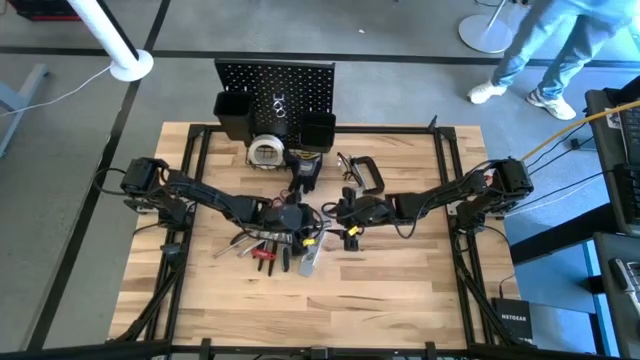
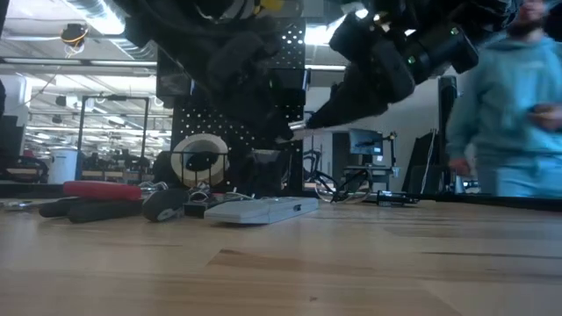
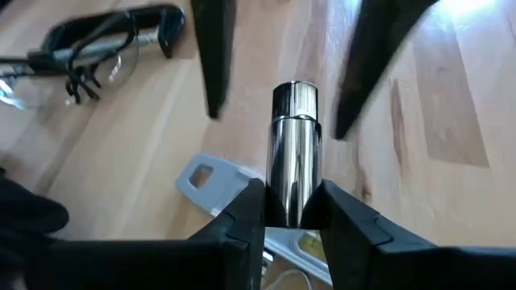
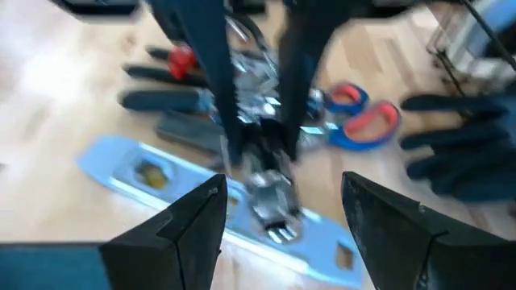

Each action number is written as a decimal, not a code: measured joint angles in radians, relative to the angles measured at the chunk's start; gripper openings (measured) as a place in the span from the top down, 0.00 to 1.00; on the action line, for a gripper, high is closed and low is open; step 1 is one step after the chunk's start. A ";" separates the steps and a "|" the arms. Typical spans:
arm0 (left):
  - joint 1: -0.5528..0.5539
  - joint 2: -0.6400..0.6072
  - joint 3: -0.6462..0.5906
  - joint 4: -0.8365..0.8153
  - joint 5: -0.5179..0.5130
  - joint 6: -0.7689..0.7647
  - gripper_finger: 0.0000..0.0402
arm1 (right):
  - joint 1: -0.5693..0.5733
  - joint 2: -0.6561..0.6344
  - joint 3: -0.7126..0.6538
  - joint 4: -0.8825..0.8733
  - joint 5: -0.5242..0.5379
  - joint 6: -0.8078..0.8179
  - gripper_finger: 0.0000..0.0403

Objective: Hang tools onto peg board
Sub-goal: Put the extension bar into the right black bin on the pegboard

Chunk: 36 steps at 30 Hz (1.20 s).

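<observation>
**A:** Where are your claws right now?

**B:** Both meet over the middle of the bench (image 1: 400,300), right above the tool pile. Your left claw (image 3: 293,213) is pinched tight on a shiny chrome cylinder (image 3: 293,145), some socket-like tool, held upright between the fingers with its top poking out. The right claw (image 4: 282,221) sits just across from it with its fingers spread wide and nothing between them. In the right wrist view you're looking straight at the left claw gripping that chrome piece.

**A:** And the rest of the tools?

**B:** Still on the bench under the arms. The silver level bar (image 4: 218,205) lies flat directly below the claws, the red-handled pliers (image 2: 101,190) are off to the left arm's side, and the red and blue scissors (image 4: 363,121) lie beside the black gloves (image 4: 459,153). The black C-clamp (image 1: 368,175) and a pair of safety glasses (image 3: 101,64) sit closer to the peg board (image 1: 275,90), and the pale tape roll (image 1: 266,152) is right in front of it.

**A:** Board itself?

**B:** Standing upright at the far edge of the bench with black bins (image 1: 232,112) on it. There's a person (image 2: 514,105) in a light blue hoodie past the bench too.
</observation>
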 joint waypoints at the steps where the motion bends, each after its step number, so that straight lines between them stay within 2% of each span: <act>1: -0.003 -0.003 0.000 0.005 -0.003 0.011 0.80 | 0.000 0.000 0.000 0.010 -0.008 0.000 0.40; 8: -0.007 -0.019 0.000 0.009 -0.007 0.013 0.80 | 0.000 0.000 0.000 0.046 -0.042 0.001 0.44; 21: -0.020 -0.038 0.000 0.009 -0.027 0.015 0.80 | -0.001 0.000 0.000 0.041 -0.044 -0.003 0.77; 33: -0.020 -0.038 0.000 0.009 -0.030 -0.010 0.74 | -0.001 0.000 0.000 0.041 -0.016 -0.021 0.77; 36: -0.017 -0.038 0.000 0.006 -0.004 -0.011 0.71 | 0.000 0.000 0.000 0.036 -0.016 -0.021 0.78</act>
